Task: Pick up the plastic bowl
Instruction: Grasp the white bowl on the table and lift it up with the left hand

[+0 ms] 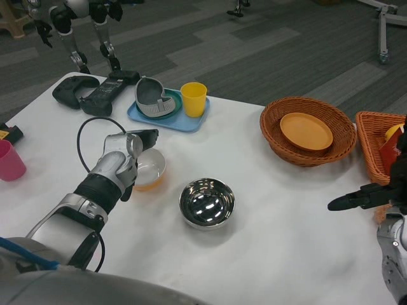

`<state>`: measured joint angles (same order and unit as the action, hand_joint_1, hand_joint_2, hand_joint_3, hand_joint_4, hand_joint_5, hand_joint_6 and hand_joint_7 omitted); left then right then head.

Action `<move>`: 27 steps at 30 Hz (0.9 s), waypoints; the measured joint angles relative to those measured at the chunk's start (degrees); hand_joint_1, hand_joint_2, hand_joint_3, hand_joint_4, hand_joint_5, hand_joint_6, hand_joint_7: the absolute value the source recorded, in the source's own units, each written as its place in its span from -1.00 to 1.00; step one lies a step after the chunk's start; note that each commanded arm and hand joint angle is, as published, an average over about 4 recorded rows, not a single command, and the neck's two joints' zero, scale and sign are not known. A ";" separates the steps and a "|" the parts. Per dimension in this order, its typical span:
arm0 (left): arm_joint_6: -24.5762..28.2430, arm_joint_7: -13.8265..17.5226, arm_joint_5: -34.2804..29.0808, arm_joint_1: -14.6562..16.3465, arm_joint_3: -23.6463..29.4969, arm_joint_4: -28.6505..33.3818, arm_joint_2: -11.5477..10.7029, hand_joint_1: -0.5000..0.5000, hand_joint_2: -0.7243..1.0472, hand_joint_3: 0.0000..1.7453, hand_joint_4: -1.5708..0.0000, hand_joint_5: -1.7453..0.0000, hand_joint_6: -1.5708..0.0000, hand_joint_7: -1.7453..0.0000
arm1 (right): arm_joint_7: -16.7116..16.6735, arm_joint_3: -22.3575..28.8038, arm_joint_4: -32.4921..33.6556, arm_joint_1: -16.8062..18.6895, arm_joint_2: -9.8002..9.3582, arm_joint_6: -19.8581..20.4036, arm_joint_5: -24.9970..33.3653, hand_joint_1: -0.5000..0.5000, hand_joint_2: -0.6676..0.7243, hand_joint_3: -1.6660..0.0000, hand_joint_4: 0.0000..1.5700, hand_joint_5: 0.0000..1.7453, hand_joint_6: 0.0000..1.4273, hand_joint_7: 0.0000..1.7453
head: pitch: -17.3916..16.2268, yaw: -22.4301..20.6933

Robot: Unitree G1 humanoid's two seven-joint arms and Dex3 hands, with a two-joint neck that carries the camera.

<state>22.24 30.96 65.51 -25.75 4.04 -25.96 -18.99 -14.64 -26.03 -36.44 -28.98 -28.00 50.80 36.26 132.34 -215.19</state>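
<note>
a shiny round steel bowl [206, 203] is sitting nearest on the white table [267, 254]. just left of it, the smooth orange plastic bowl [151, 169] is resting upright, its pale inside facing up. the left hand [130, 145] is lying over its near-left rim, touching it; how firmly it is gripping, i cannot tell. the right hand [362, 197] is hovering at the right edge, fingers extended, holding nothing. farther off, a woven wicker basket [308, 129] is holding an orange plate [306, 131].

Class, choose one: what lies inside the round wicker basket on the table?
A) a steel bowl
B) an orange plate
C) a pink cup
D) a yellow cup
B: the orange plate lies flat inside the round wicker basket, while the cups and the steel bowl stand elsewhere on the table.
</note>
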 measured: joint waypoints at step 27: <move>-1.81 -1.93 -0.05 -9.59 -0.15 -17.35 -0.19 -1.00 -0.80 -1.00 1.00 0.68 1.00 1.00 | 0.00 -0.67 0.12 0.06 -0.07 0.05 0.16 -0.92 1.00 1.00 -1.00 -1.00 -1.00 -1.00 | -0.03 -0.28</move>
<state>20.44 29.03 65.46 -35.34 3.90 -43.31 -19.18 -14.64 -26.70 -36.32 -28.91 -28.07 50.85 36.42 132.31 -215.47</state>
